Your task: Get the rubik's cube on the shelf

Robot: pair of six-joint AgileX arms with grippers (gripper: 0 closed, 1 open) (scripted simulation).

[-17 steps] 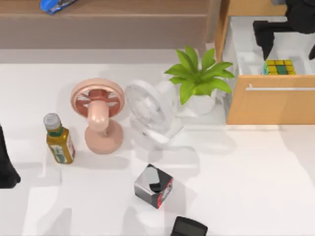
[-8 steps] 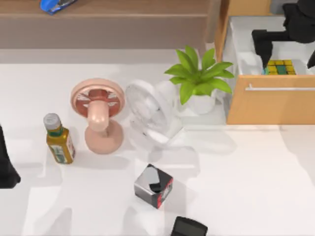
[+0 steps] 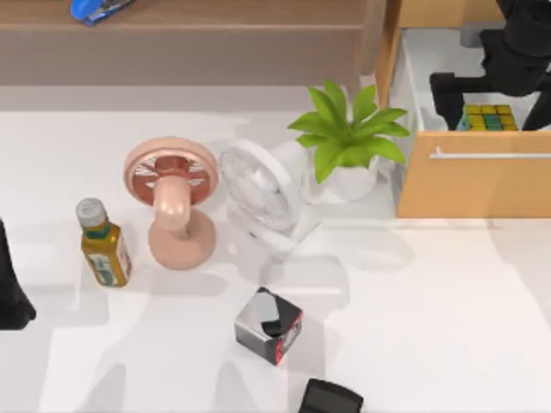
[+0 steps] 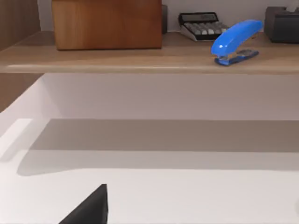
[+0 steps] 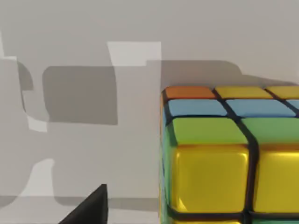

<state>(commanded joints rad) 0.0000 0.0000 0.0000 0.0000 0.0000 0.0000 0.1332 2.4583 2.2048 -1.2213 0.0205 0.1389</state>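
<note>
- Right end effector (image 3: 495, 86) hangs over the open drawer (image 3: 422, 95), fingers spread apart either side of the rubik's cube (image 3: 487, 117) inside.
- Right wrist view – cube's yellow face close up.
- Left wrist view – shelf (image 4: 140, 58), blue stapler (image 4: 236, 39).
- Left arm (image 3: 10, 284) parked at the surface's left edge.

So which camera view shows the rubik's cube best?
The right wrist view: the rubik's cube is close, its yellow, green, blue and orange squares plain. The top view shows the cube small, in the open drawer, beside the right pincer.
</note>
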